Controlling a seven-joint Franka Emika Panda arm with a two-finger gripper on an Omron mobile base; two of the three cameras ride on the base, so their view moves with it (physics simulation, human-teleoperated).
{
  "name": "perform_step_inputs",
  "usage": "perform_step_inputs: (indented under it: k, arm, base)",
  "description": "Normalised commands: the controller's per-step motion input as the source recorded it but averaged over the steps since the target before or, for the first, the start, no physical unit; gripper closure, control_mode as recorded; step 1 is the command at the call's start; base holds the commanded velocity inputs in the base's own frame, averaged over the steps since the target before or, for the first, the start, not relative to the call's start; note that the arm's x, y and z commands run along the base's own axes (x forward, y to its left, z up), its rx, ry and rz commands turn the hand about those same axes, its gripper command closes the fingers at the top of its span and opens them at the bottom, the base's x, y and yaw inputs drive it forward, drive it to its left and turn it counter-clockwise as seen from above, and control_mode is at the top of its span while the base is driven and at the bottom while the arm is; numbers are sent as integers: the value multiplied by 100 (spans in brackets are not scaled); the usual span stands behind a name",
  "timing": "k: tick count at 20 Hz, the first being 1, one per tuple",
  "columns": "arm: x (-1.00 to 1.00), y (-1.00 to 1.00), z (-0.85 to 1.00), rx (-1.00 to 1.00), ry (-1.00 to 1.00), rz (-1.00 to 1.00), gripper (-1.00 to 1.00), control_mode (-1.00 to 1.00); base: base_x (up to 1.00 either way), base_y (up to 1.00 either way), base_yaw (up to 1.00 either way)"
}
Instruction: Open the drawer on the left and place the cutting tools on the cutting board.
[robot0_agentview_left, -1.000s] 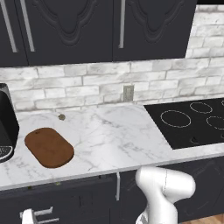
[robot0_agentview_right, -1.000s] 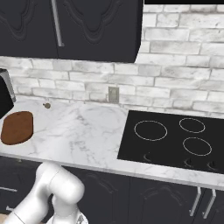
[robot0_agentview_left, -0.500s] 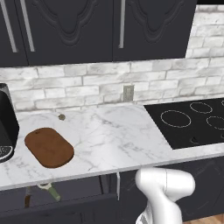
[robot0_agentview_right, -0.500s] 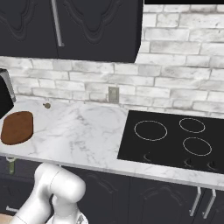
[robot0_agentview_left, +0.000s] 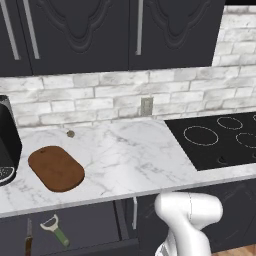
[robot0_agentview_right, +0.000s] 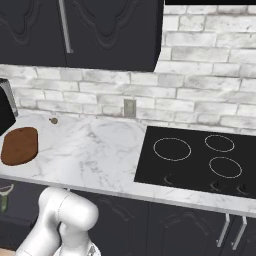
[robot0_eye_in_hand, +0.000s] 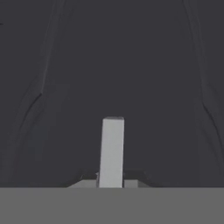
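Black, flat-fronted and shallow, the drawer (robot0_agentview_left: 65, 235) stands pulled out below the marble counter (robot0_agentview_left: 125, 160) at the left, and you can see down into it in the left base view. Inside lie both cutting tools: the peeler (robot0_agentview_left: 55, 229), cream head toward the counter edge and green handle slanting away, and the slim dark knife (robot0_agentview_left: 28, 238) just to its left, the two near each other but apart. In the right base view the peeler (robot0_agentview_right: 4, 195) shows at the left edge. On the counter above sits the reddish-brown cutting board (robot0_agentview_left: 56, 168), near the black appliance (robot0_agentview_left: 7, 140) and well apart from the cooktop (robot0_agentview_left: 220, 140).

In the hand view the silver bar handle (robot0_eye_in_hand: 111, 151) rises between the finger tips against the dark drawer front; the jaws are closed as far as they go, seemingly clamped on this bar, though the pads themselves are hidden.

Handling, as a judgement: both tools look light, rigid and narrow, so you need little force. Take the peeler across its green handle at mid-length, not at the wide forked head, which offers no parallel faces. Take the knife across its thin sides near the middle; it lies low on the drawer floor and may skid or pivot if you pinch off-centre.
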Motion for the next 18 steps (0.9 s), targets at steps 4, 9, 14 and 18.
perform_step_inputs:
  k: [4, 9, 14, 18]
  arm:
    - [-74, 31, 0, 0, 5, 0, -100, -100]
    - [-41, 17, 0, 0, 15, 0, -100, -100]
    - [-57, 0, 27, 9, 30, 0, -100, -100]
    - [-48, -1, 93, 24, 24, 0, -100, -100]
  base:
    - [0, 0, 0]
    - [0, 0, 0]
    - [0, 0, 0]
    - [0, 0, 0]
